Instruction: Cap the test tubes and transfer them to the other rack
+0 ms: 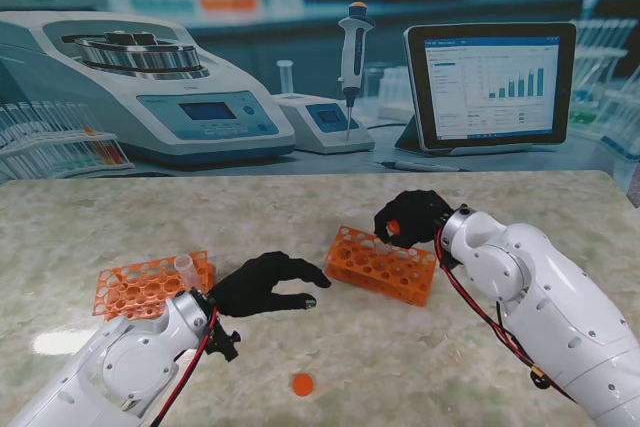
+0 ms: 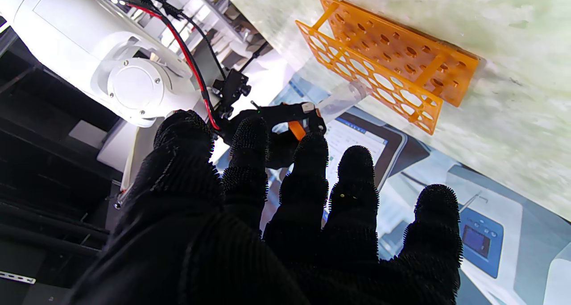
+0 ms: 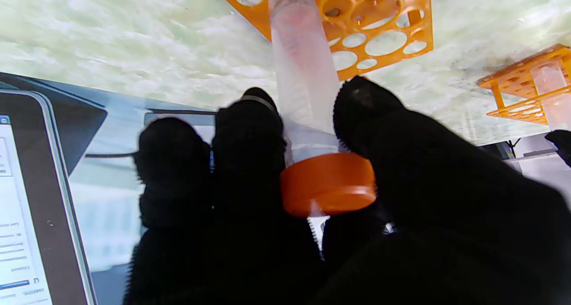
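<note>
Orange plastic makes up two test tube racks: one rack sits at the near left of the counter, the other rack lies right of centre. Two clear tubes show. One uncapped tube stands in the left rack. The second, a capped tube with an orange cap, is pinched between the fingers of the right hand, its lower end at the holes of the right rack (whether it is already seated I cannot tell). A single loose orange cap lies on the counter near me, between the arms. The left hand hovers between the racks with fingers spread, holding nothing. Pale green marbled stone forms the counter top. Beyond its far edge is a laboratory backdrop: a centrifuge, a pipette on a stand, and a tablet showing charts.
</note>
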Action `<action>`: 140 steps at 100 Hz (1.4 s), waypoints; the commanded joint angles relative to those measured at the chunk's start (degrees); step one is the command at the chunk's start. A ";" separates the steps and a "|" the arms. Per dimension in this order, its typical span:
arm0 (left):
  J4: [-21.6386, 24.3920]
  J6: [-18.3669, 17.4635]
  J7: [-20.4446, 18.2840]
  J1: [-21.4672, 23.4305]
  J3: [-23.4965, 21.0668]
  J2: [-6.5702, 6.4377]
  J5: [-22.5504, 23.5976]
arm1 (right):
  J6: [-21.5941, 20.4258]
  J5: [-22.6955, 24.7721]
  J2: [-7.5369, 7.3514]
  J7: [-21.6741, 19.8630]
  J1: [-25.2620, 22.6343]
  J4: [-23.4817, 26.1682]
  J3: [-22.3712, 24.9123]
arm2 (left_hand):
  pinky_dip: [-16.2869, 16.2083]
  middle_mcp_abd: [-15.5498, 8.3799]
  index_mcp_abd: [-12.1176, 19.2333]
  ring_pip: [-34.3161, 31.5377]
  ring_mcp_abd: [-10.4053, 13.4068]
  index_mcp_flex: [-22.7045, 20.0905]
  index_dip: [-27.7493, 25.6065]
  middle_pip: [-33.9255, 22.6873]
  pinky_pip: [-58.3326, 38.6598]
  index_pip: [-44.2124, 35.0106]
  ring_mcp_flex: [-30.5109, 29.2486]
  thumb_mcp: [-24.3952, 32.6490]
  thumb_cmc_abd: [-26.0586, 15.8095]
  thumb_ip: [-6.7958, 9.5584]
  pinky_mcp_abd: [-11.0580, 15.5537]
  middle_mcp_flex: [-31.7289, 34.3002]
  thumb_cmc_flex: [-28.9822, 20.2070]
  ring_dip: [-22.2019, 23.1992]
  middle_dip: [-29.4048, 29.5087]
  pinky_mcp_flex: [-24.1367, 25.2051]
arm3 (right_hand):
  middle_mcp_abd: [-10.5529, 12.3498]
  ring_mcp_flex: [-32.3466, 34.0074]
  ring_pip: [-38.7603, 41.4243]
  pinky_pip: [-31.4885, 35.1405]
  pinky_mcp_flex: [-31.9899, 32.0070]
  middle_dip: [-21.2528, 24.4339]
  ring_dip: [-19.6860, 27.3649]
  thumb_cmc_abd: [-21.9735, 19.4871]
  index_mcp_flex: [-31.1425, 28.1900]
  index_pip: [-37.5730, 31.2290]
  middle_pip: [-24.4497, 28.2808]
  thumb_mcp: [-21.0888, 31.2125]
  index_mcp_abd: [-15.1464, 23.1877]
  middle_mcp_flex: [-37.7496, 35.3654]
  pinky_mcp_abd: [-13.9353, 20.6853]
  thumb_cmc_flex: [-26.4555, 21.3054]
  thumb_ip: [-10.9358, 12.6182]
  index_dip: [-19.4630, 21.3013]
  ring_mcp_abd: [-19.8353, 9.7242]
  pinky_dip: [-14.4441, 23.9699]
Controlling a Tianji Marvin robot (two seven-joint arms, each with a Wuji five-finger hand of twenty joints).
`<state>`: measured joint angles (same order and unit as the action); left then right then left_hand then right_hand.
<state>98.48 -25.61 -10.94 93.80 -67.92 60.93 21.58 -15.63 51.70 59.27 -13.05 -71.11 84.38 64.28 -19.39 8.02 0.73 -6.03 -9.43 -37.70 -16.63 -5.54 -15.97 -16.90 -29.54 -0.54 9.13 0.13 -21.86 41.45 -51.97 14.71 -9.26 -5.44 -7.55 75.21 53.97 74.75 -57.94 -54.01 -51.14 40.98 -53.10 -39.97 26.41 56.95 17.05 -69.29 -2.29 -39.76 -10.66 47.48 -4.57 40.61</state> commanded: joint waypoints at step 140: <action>0.76 0.11 0.01 0.89 -0.94 -0.09 0.52 | -1.49 0.13 -0.20 2.28 2.97 -5.65 -6.83 | 0.65 -0.81 0.21 0.74 1.21 -0.29 0.32 0.81 2.82 1.50 1.54 0.23 -1.87 -0.45 0.80 -0.54 -0.56 -0.20 1.07 0.81 | 8.02 -30.66 -39.91 -20.15 41.25 29.52 22.32 -11.91 13.72 11.37 -14.95 -14.38 -6.08 18.09 -13.98 9.88 5.97 -17.72 10.97 -10.34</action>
<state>98.83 -25.61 -10.82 94.40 -68.74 60.92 22.00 -16.80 51.68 58.84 -11.01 -67.69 78.84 57.43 -19.39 8.02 0.73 -6.03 -9.41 -37.70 -16.62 -5.54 -15.87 -16.90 -29.54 -0.54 9.10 0.13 -21.86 41.45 -51.97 14.71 -9.26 -5.44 -1.06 46.65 17.44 55.94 -18.44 -25.58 -29.98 31.10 -40.92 -31.37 12.30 42.96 12.08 -53.20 -14.28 -32.31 -7.54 28.44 5.02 31.67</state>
